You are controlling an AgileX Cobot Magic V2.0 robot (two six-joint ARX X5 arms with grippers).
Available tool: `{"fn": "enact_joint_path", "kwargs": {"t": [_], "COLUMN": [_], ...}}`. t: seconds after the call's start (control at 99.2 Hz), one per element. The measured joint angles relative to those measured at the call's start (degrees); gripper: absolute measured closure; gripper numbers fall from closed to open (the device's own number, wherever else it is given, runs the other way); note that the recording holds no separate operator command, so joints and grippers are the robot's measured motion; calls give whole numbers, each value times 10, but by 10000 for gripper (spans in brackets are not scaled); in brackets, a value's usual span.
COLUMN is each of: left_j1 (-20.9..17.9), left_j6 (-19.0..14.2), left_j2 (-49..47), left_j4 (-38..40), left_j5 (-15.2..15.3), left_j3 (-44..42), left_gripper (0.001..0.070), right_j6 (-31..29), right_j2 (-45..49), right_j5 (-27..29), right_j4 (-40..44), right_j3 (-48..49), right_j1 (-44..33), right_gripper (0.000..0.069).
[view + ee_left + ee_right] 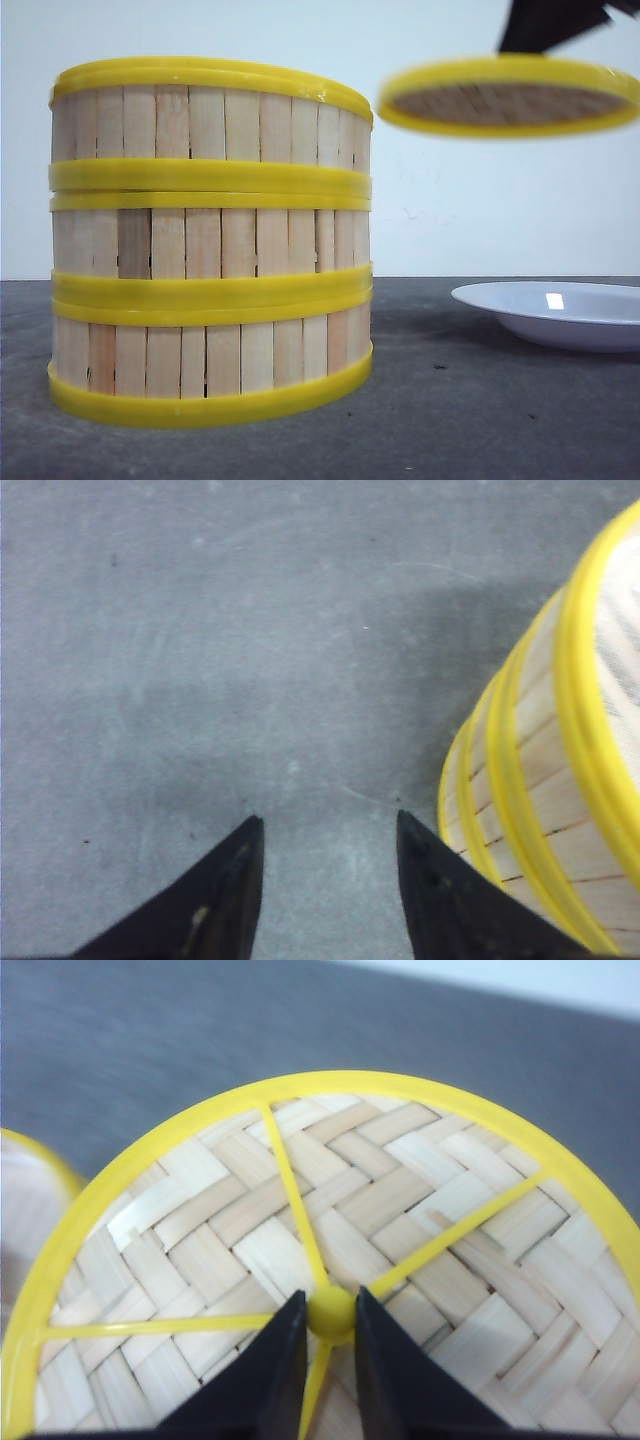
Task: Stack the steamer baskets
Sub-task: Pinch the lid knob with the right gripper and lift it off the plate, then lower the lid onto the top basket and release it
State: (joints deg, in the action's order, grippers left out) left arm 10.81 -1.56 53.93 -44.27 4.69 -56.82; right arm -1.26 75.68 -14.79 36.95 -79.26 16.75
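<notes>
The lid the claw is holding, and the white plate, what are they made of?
The lid looks like woven pale wood or bamboo strips, matte, with a smooth yellow rim, spokes and knob, probably plastic. The plate looks like glossy ceramic or plastic; a bright reflection shows on it.

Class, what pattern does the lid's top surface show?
A woven herringbone of pale strips on the lid, clearest in the right wrist view.

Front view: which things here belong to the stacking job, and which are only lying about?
Part of the job:
- steamer baskets, three already stacked
- right gripper, holding the woven lid by its knob

Lying about:
- white plate
- left gripper, open and empty
</notes>
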Motion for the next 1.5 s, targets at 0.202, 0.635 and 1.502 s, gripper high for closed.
{"fn": "enact_joint_path", "kwargs": {"t": [0.202, 0.635, 1.502], "left_j1": [-9, -12, -12], "left_j6": [0, 0, 0], "left_j2": [0, 0, 0], "left_j4": [0, 0, 0], "left_j5": [1, 1, 1], "left_j3": [0, 0, 0], "left_gripper": [472, 472, 472], "right_j6": [0, 0, 8], "right_j2": [26, 115, 178], "right_j5": [-1, -1, 4], "right_j4": [11, 0, -34], "right_j3": [-69, -91, -95], "right_j1": [92, 236, 290], "right_gripper": [640, 640, 640]}}
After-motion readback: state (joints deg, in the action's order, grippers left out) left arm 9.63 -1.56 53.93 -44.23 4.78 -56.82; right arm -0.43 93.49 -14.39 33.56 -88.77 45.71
